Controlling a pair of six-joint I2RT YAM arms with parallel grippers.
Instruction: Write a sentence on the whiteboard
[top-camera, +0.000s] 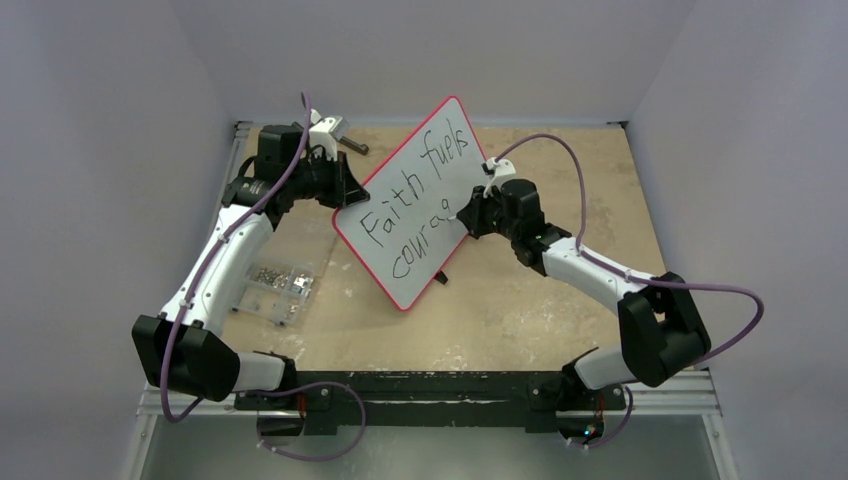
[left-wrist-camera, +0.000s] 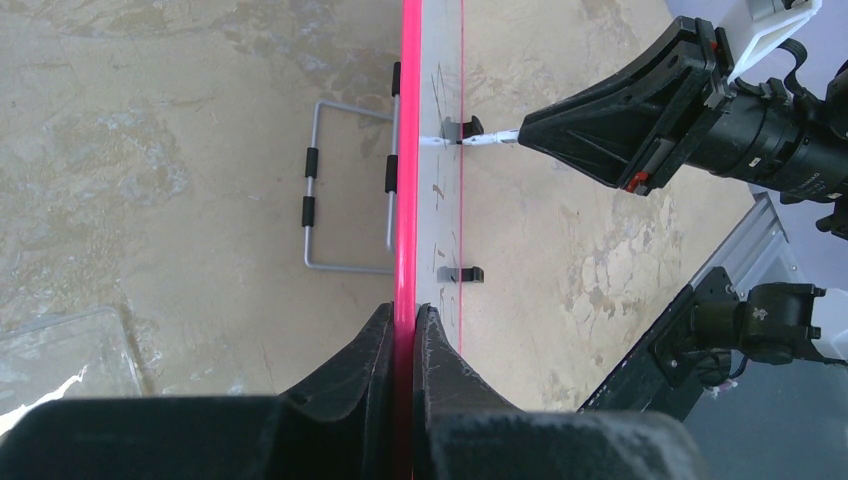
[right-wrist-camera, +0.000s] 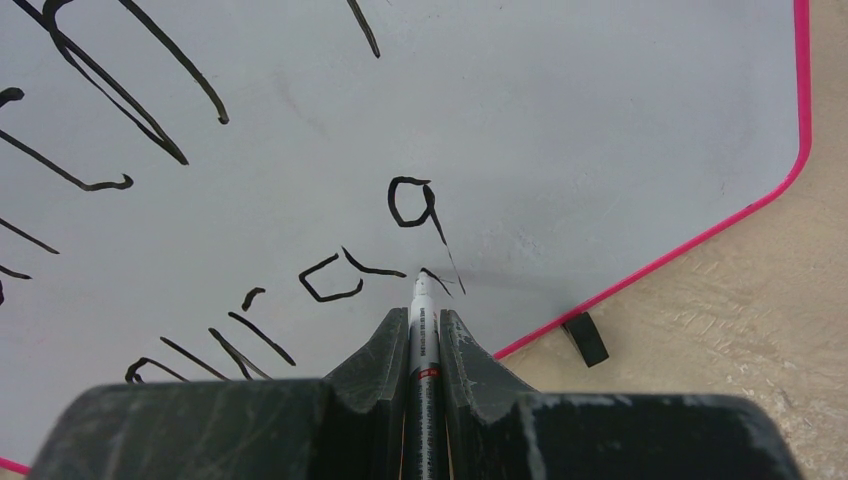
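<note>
The whiteboard (top-camera: 418, 283), white with a red rim, stands tilted on its edge at the table's middle. My left gripper (top-camera: 348, 190) is shut on its left rim; in the left wrist view the red rim (left-wrist-camera: 410, 150) runs edge-on between the closed fingertips (left-wrist-camera: 405, 312). The sentence (top-camera: 420, 185) reads "Faith fuels" over "coura" and a partly drawn letter (right-wrist-camera: 410, 205). My right gripper (right-wrist-camera: 425, 318) is shut on a white marker (right-wrist-camera: 424, 345), whose tip touches the board by the last strokes. That gripper (top-camera: 470, 215) is on the board's right side.
A clear plastic box of small metal parts (top-camera: 275, 285) lies left of the board. A grey wire stand (left-wrist-camera: 345, 190) lies on the table behind the board. A dark tool (top-camera: 350, 143) is at the back. The board's black foot (right-wrist-camera: 585, 338) rests on the tabletop.
</note>
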